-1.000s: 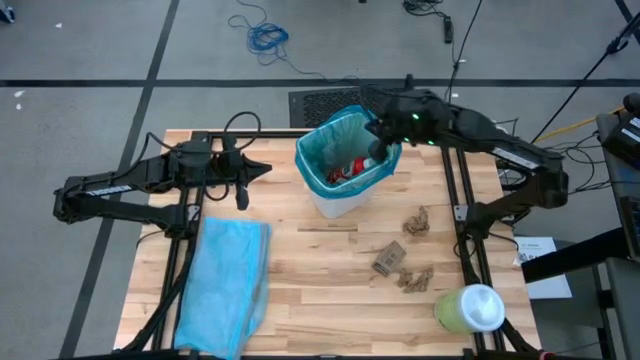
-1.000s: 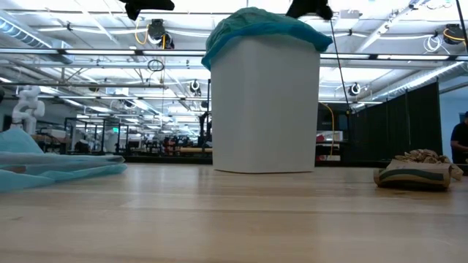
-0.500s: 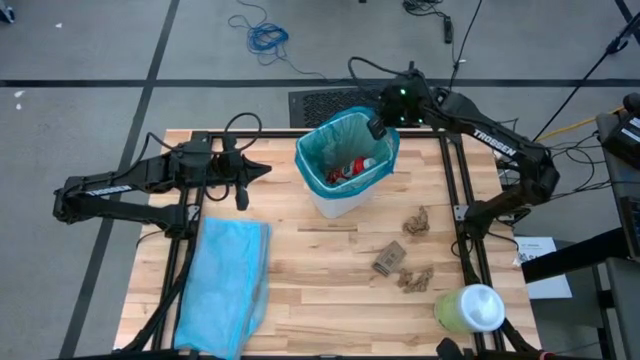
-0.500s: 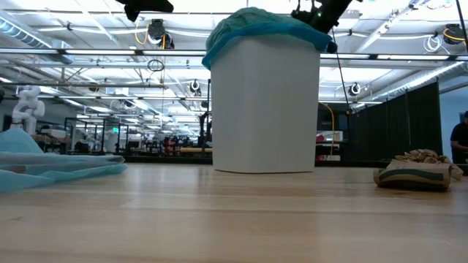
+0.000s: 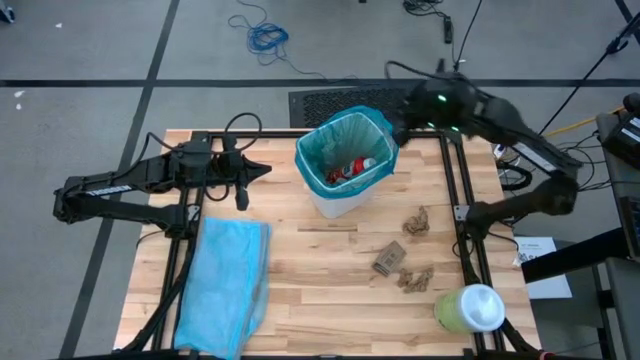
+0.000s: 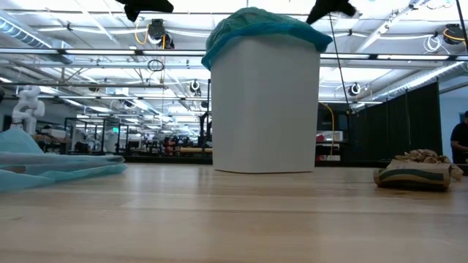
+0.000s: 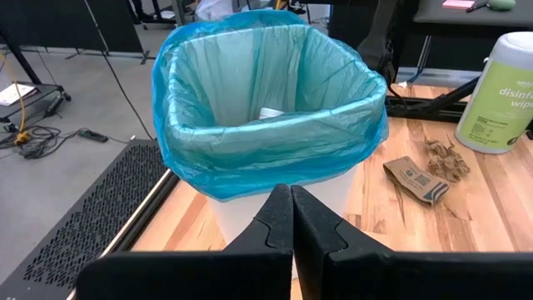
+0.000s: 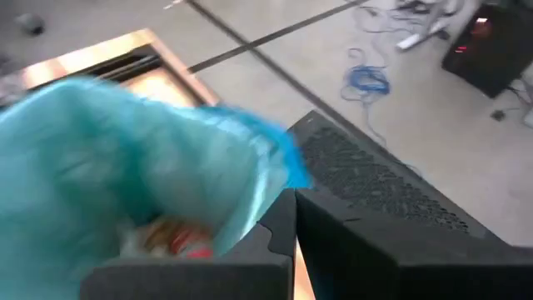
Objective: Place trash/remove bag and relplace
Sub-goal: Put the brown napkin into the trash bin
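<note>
Showing a wooden table point(image 5: 300, 260) from straight above, the high view places a white bin point(image 5: 345, 195) near the upper centre of the frame, lined with the teal-green bag point(image 5: 322, 148), whose rim is folded over the bin's edge. Something red and white lies in the bottom of the bag. The right gripper point(image 5: 400, 128), fingers pressed together and holding nothing, sits at the upper right of the bin, just outside its rim. A second ago it hung over the bag's right edge, reaching into the opening; it has since swung up and away toward the right, and the right wrist view now looks past the bag's rim at the floor beyond. That suggests one drop of trash is finished and the arm is heading back for more.

Several crumpled brown paper scraps point(image 5: 405, 265) remain on the table at lower right of the bin, near a pale-green container point(image 5: 468, 308) with a white top. The left gripper point(image 5: 262, 170), also pinched shut and empty, waits at centre left, pointing at the bin and unmoved. The sky-blue replacement bag point(image 5: 225, 285) lies flat at lower left, untouched. Bag removal has not started.
</note>
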### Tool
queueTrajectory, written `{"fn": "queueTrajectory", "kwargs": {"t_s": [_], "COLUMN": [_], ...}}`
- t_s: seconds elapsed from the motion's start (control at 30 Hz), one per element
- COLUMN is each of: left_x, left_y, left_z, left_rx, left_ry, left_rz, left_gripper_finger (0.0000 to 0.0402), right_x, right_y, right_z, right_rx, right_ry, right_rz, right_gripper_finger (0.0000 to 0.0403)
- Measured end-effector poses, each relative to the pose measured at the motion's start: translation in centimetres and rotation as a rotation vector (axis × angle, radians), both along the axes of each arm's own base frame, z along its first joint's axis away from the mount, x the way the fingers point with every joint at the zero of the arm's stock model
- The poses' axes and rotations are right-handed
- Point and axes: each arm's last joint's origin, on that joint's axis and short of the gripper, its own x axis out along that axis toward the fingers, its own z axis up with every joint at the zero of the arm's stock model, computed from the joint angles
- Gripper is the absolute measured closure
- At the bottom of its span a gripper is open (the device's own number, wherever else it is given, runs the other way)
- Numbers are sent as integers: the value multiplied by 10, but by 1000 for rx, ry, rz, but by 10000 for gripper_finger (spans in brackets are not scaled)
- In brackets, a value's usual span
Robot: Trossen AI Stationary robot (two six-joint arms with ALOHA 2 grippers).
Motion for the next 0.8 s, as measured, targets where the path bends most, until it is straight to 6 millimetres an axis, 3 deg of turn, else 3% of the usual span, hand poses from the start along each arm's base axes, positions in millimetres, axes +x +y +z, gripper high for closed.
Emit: {"fn": "queueTrajectory", "kwargs": {"t_s": [0.13, 0.23, 0.33, 0.5, 0.8], "left_x": [0, 0, 0, 0, 0], "left_y": [0, 0, 0, 0, 0], "left_z": [0, 0, 0, 0, 0], "left_rx": [0, 0, 0, -23, -24], "left_ry": [0, 0, 0, -6, -2], "left_rz": [0, 0, 0, 8, 7], "left_gripper_finger": [401, 401, 401, 401, 401], "right_x": [-29, -40, -40, -41, -43], "right_y": [39, 63, 80, 104, 147], "right_z": [8, -6, -36, -101, -190], "right_rx": [88, 218, 262, 336, 473], "right_ry": [46, 121, 209, 286, 316], "right_rz": [73, 68, 13, -23, 84], "right_gripper_finger": [402, 402, 403, 403, 403]}}
